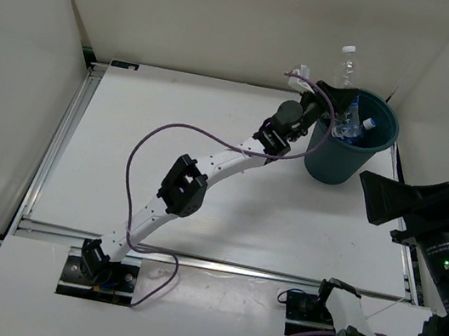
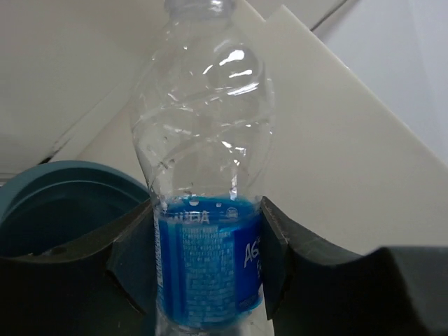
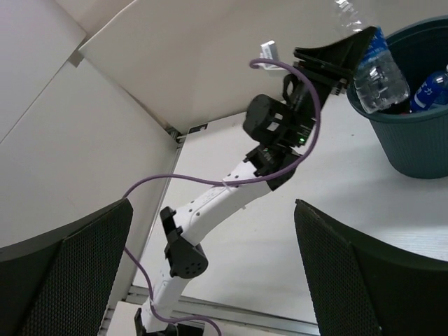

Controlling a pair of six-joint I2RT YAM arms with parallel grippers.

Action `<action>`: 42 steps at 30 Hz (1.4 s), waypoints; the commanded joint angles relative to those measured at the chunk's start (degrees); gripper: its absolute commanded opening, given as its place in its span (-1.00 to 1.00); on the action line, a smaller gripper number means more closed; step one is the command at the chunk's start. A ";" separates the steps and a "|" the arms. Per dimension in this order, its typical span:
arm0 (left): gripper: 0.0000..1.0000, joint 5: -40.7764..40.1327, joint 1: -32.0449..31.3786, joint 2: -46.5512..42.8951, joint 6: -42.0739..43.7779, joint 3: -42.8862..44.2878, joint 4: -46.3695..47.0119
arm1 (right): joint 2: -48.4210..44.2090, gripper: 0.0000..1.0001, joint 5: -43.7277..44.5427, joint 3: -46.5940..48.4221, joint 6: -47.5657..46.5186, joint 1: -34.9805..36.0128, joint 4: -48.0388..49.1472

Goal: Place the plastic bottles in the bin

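Left hand (image 2: 208,259): you grasp a blue-label bottle (image 2: 203,175) upright above the bin (image 1: 333,160) rim; other bottles (image 1: 351,122) lie inside. Right hand (image 3: 210,273): released, empty, well apart.

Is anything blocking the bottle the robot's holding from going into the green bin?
Nothing visible. The left gripper holds the bottle right at the rim of the bin, and the top is open. Other bottles lie inside, but they leave room.
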 commanded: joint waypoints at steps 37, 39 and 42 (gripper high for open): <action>1.00 10.92 -0.97 -35.59 33.25 -15.18 -24.37 | -1.71 0.99 32.32 -13.93 7.34 1.07 0.28; 1.00 9.53 0.27 -45.43 33.79 -26.64 -26.30 | -1.00 0.99 35.76 -17.25 7.35 1.07 0.89; 1.00 2.76 0.80 -60.72 36.15 -46.14 -26.84 | -1.00 0.99 36.47 -20.87 6.56 1.07 6.59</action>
